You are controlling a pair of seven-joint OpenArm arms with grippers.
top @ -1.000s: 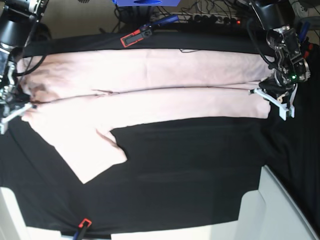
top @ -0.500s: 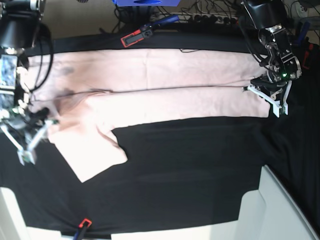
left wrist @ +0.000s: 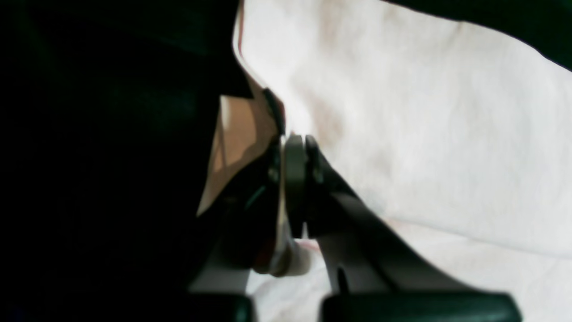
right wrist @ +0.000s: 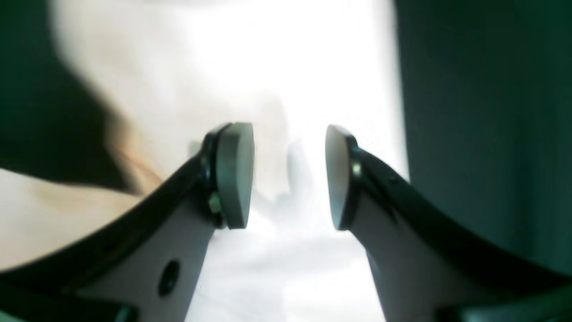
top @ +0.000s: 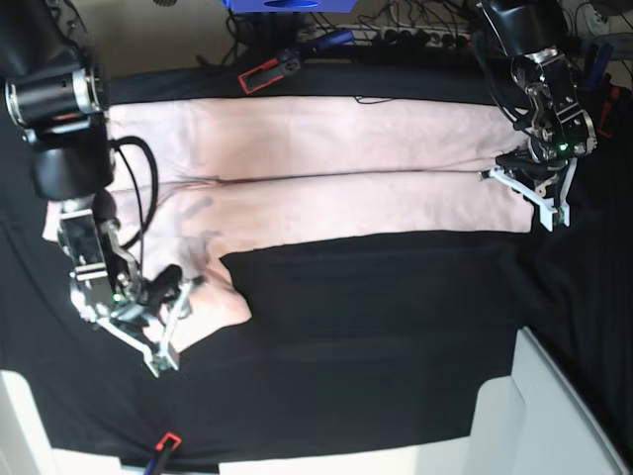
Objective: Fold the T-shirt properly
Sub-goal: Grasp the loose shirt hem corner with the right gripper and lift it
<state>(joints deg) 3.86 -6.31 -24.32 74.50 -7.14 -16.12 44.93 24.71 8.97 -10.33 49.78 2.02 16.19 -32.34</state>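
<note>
While the left gripper [top: 522, 185] pinched the T-shirt's [top: 326, 173] edge, its jaws stayed closed on the fabric. Over the sleeve, the right gripper [right wrist: 289, 176] hung open, holding nothing.

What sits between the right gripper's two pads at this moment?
Nothing is clamped: in the right wrist view the right gripper stands open, and the gap shows only the pale pink T-shirt lying beneath the pads.

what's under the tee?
The T-shirt lies on the black cloth, which shows all around it. What the cloth itself covers, and anything between shirt and cloth, is hidden.
</note>
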